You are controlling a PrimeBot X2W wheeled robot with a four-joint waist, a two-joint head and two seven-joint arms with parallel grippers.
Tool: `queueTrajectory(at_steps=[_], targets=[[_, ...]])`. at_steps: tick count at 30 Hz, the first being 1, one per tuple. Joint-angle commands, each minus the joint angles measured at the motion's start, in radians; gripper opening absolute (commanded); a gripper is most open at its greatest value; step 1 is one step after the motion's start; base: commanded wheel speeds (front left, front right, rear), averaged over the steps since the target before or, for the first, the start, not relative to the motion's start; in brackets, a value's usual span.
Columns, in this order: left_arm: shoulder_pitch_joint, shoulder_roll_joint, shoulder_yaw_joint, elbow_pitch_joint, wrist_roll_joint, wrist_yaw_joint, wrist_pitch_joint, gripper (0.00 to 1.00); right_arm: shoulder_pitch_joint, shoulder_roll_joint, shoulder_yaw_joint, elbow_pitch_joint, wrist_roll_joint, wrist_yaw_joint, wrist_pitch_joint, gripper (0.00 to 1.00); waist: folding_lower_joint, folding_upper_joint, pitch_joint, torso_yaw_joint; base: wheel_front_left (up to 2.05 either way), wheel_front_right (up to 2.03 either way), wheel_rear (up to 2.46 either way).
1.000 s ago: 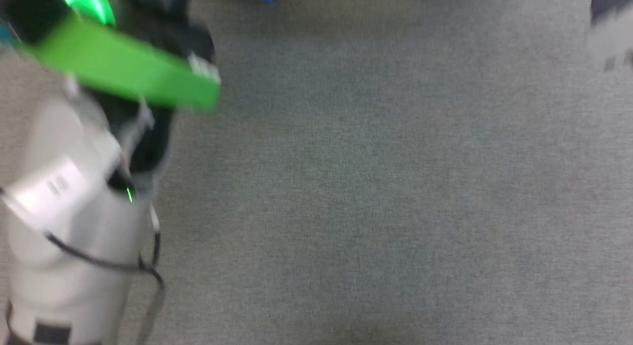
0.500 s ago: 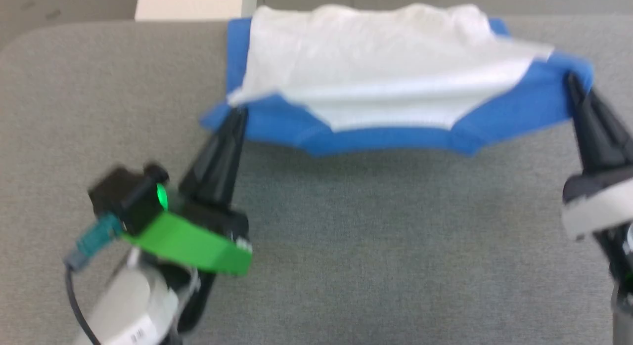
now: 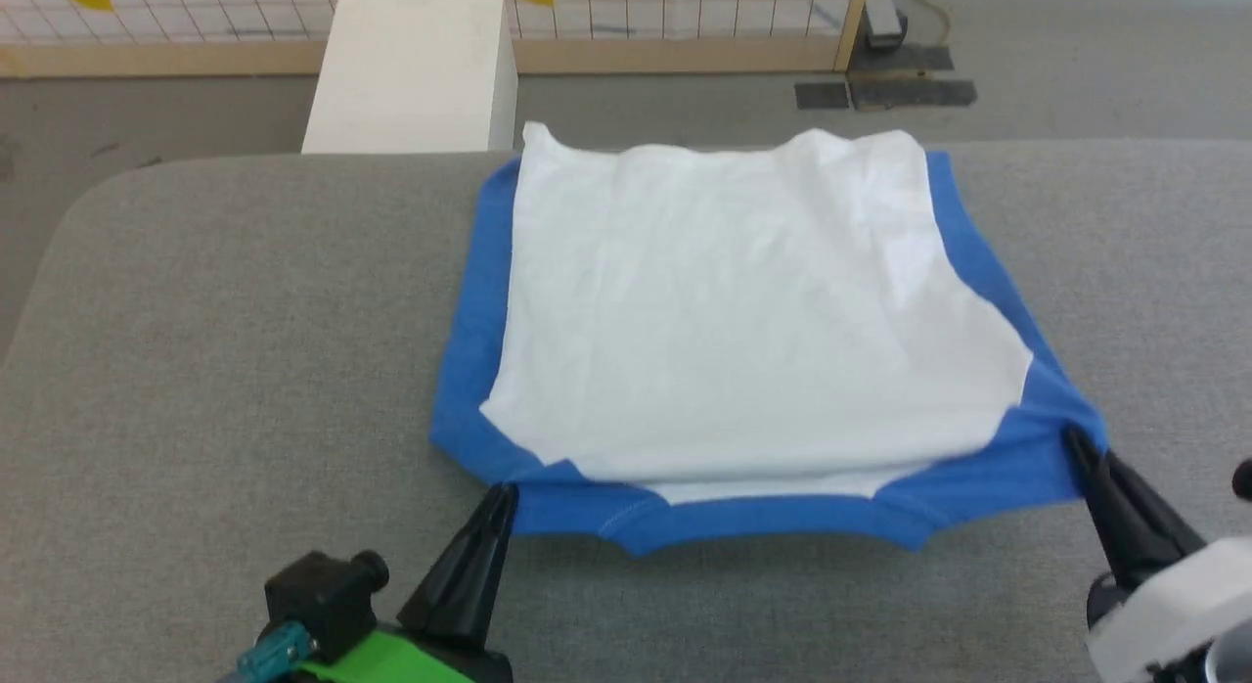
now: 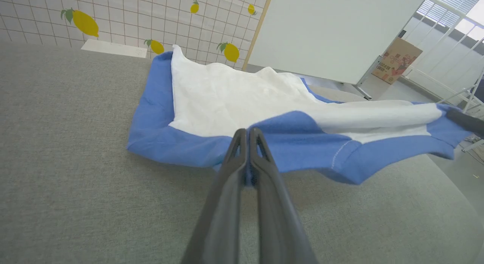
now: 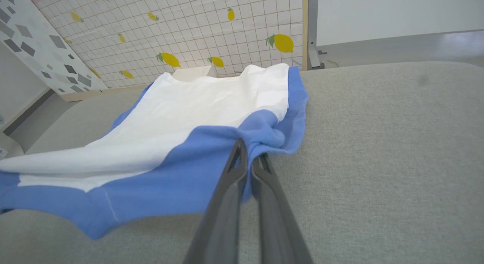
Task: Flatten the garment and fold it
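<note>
Garment [image 3: 724, 311] lies spread on the grey padded table [image 3: 245, 301], white body uppermost with blue showing along both sides and across the near edge, and its far edge reaches close to the table's back rim in front of a white box [image 3: 411, 71]. The left gripper [image 3: 499, 495] is pressed together on the blue cloth at the near left corner, and the right gripper [image 3: 1079, 446] is likewise pinched on the bunched blue cloth at the near right corner. In the wrist views the near edge hangs slightly off the table between the 2 grips, sagging in the middle. Flattening looks mostly done, with only light wrinkles in the white panel, so the step in hand seems to be the last of the flattening with the near edge held at both corners. The next move probably calls for both arms to lower together, keep the edge evenly taut, draw it back away from the far edge, lay it down squarely and only then let go.
</note>
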Motion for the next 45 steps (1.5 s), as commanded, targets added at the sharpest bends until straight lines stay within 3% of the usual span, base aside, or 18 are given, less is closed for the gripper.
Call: queueTrajectory(at_steps=[1, 12, 17, 33, 45], targets=[[0.029, 0.018, 0.015, -0.008, -0.007, 0.016, -0.004, 0.00, 0.028, 0.001, -0.024, -0.014, 0.008, -0.002, 0.007, 0.00, 0.0001, 0.0000, -0.035, 0.000, 0.00, 0.00, 0.00], [0.163, 0.071, -0.005, -0.104, -0.036, 0.043, 0.065, 0.00, 0.205, 0.046, -0.062, -0.080, 0.054, -0.002, 0.087, 0.00, 0.0001, 0.0000, -0.076, 0.007, 0.00, 0.00, 0.00], [0.185, 0.067, -0.027, -0.063, -0.050, 0.038, 0.078, 0.00, 0.242, 0.055, -0.043, -0.064, 0.054, -0.002, 0.109, 0.00, 0.0001, 0.0000, -0.081, 0.004, 0.00, 0.00, 0.00], [0.005, -0.007, -0.102, 0.305, -0.143, -0.096, 0.157, 0.00, 0.156, -0.004, 0.085, 0.278, -0.003, -0.002, 0.040, 0.00, 0.0001, 0.0000, -0.032, 0.015, 0.00, 0.00, 0.00], [-0.042, -0.024, -0.115, 0.419, -0.151, -0.102, 0.179, 0.00, 0.086, -0.014, 0.129, 0.428, 0.017, -0.002, -0.010, 0.01, 0.0001, 0.0000, -0.034, 0.003, 0.00, 0.00, 0.00]])
